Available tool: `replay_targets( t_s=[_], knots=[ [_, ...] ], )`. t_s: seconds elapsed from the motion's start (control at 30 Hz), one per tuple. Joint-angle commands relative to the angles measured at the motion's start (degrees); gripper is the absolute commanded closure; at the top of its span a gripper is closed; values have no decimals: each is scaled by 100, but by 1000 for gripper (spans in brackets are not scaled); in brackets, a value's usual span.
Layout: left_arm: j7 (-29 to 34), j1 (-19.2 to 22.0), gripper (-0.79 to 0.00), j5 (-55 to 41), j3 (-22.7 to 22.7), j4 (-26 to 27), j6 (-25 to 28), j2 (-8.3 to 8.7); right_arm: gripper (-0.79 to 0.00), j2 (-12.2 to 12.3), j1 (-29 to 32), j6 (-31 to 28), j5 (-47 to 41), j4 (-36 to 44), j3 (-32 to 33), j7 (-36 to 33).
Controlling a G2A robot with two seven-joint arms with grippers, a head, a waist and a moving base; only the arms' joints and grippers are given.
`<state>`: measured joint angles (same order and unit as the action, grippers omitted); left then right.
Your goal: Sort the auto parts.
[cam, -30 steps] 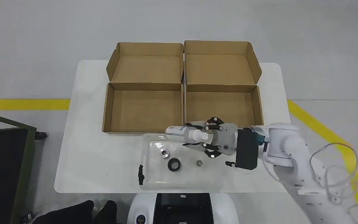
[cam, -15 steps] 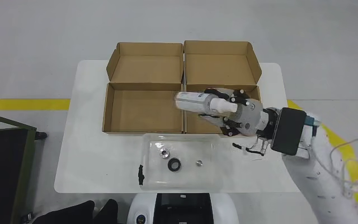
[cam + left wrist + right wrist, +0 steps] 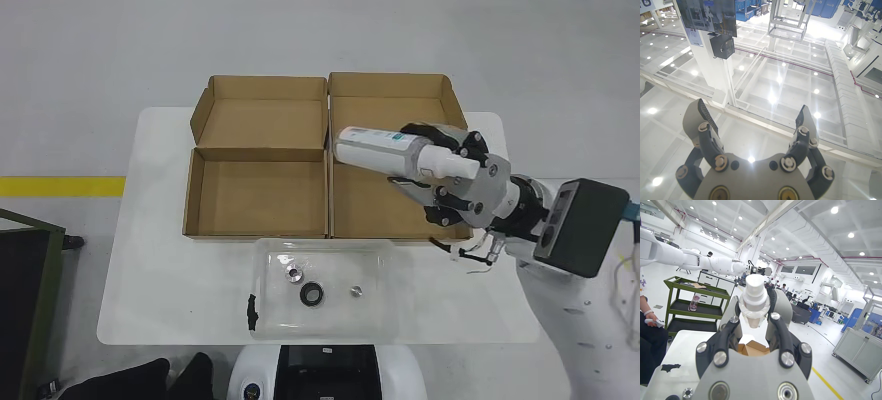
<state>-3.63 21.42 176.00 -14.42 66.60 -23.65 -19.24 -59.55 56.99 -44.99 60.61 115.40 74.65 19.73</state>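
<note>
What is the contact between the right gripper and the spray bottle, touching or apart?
Touching. The right wrist view shows the right gripper clamped on both sides of the white spray bottle at its neck, no gap.

Glossy plastic bottle (image 3: 383,150); matt cardboard boxes (image 3: 255,195); clear plastic tray (image 3: 345,272).

Right gripper (image 3: 420,158): aloft, fingers clamped on spray bottle (image 3: 372,150). Left gripper (image 3: 752,109): fingers spread wide, aimed ceilingward.

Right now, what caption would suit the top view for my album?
Right claw holds a white spray bottle over the right-hand cardboard box, clear parts tray nearby.
</note>
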Motion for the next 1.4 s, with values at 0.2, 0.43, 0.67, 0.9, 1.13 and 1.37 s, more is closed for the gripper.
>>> replay_targets(
  t_s=[0.2, 0.43, 0.67, 0.9, 1.13, 1.37],
  knots=[
    [0, 0, -785, 0, 0, 0, 0, 0, 0, -29, -21, -65, 23, -116, -19, 95],
    [0, 0, -785, 0, 0, 0, 0, 0, 0, -48, 56, -163, 159, -255, -89, 86],
    [0, 0, -785, 0, 0, 0, 0, 0, 0, -48, 92, -373, 701, -486, -306, -374],
    [0, 0, -785, 0, 0, 0, 0, 0, 0, -39, 299, -451, 1133, -986, -476, -735],
    [0, 0, -785, 0, 0, 0, 0, 0, 0, -46, 446, -502, 1155, -1444, -629, -905],
    [0, 0, -785, 0, 0, 0, 0, 0, 0, -43, 358, -433, 1555, -1993, -707, -1316]
  ],
)
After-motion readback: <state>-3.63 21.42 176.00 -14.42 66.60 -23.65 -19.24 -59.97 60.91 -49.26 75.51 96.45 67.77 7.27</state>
